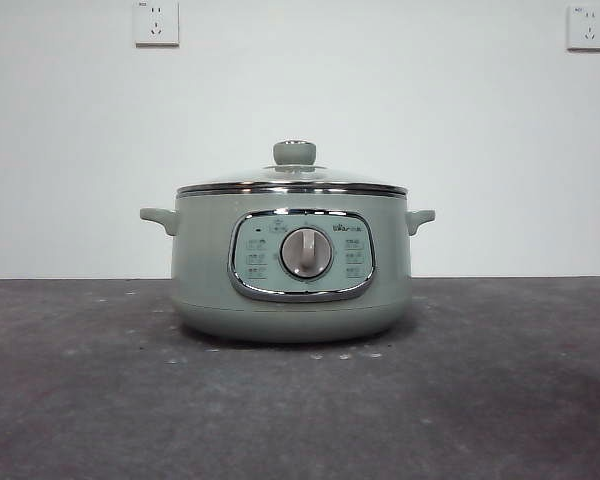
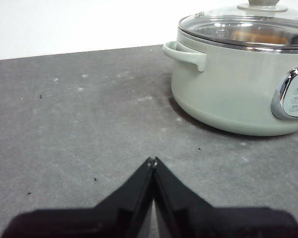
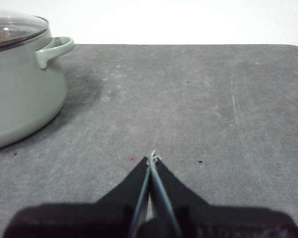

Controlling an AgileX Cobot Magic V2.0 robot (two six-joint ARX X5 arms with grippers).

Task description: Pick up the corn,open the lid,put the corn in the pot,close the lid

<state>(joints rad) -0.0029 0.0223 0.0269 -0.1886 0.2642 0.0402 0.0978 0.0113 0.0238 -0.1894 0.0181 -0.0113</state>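
The sage-green pot (image 1: 290,300) stands mid-table with its dial (image 1: 306,252) facing the front view. The glass lid (image 1: 292,180) with its green knob (image 1: 294,153) sits shut on it. In the left wrist view an orange-yellow shape (image 2: 260,37) shows dimly through the lid (image 2: 223,25); it looks like the corn inside the pot (image 2: 223,89). My left gripper (image 2: 152,159) is shut and empty, low over the table beside one pot handle (image 2: 186,54). My right gripper (image 3: 152,156) is shut and empty on the other side of the pot (image 3: 20,94). Neither shows in the front view.
The dark grey table (image 1: 80,400) runs around the pot to a white wall behind. Two wall sockets (image 1: 156,22) (image 1: 588,27) sit high on that wall. The table's far edge (image 3: 188,44) shows in the right wrist view.
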